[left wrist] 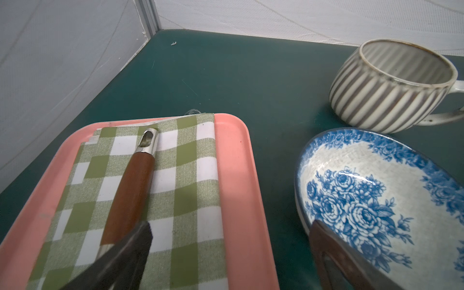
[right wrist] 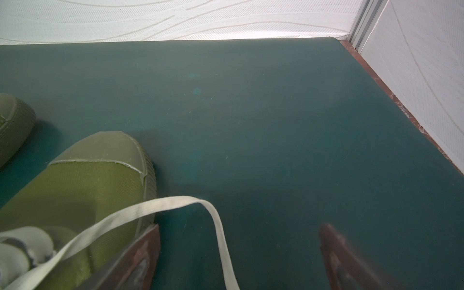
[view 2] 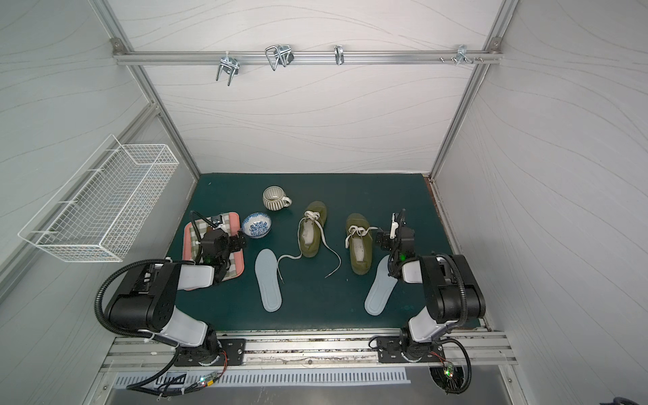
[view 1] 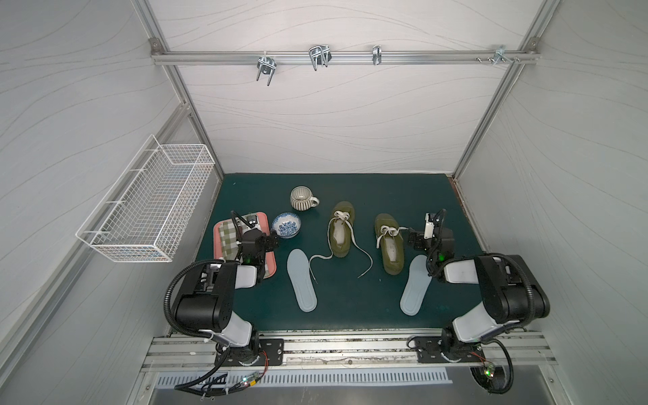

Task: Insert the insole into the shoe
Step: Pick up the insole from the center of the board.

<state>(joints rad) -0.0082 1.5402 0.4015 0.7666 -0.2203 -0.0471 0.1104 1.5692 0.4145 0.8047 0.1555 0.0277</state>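
Robot lab test cell: aluminium-profile frame [view 1: 217,58], white panel walls [view 1: 315,122]. Left arm [view 1: 207,298] and right arm [view 1: 505,291] bolted to front rail [view 1: 350,345]. Green-matted tabletop [view 1: 350,308].

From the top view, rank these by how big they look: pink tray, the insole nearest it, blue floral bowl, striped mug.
In a top view, largest first:
1. pink tray, though partly hidden
2. insole
3. blue floral bowl and striped mug: look about alike, so not ranked
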